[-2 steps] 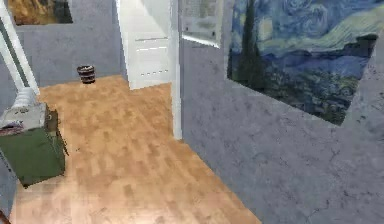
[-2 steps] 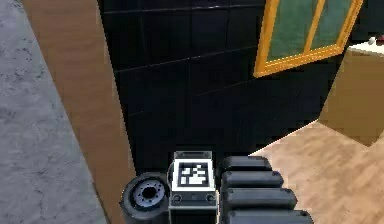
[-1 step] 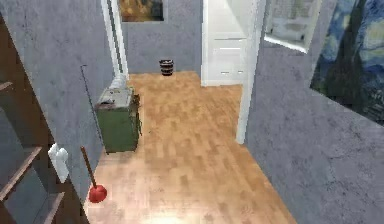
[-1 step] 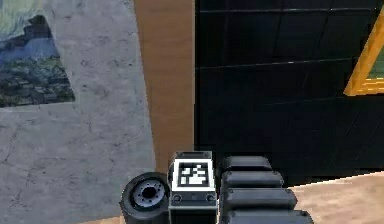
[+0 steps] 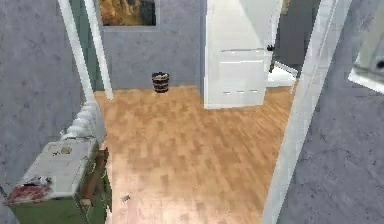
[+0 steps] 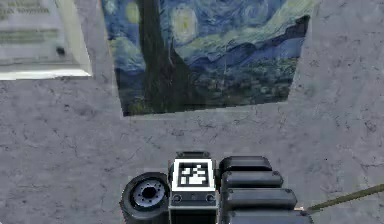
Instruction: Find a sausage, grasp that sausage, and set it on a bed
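1. Tool (image 6: 148, 198): dark body low in the arm side view, left of a white marker square (image 6: 195, 175). Finger spread and load: cannot tell.
2. Night-sky painting (image 6: 205, 55) on the grey wall above.
3. Sausage relative to tool: cannot tell.
4. Reddish-white blob (image 5: 30, 188) on the green surface (image 5: 68, 160), forward view's lower left.

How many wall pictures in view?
3: orange painting, forward view's top; blue night-sky painting and pale framed print beside it, arm side view. More may be hidden.
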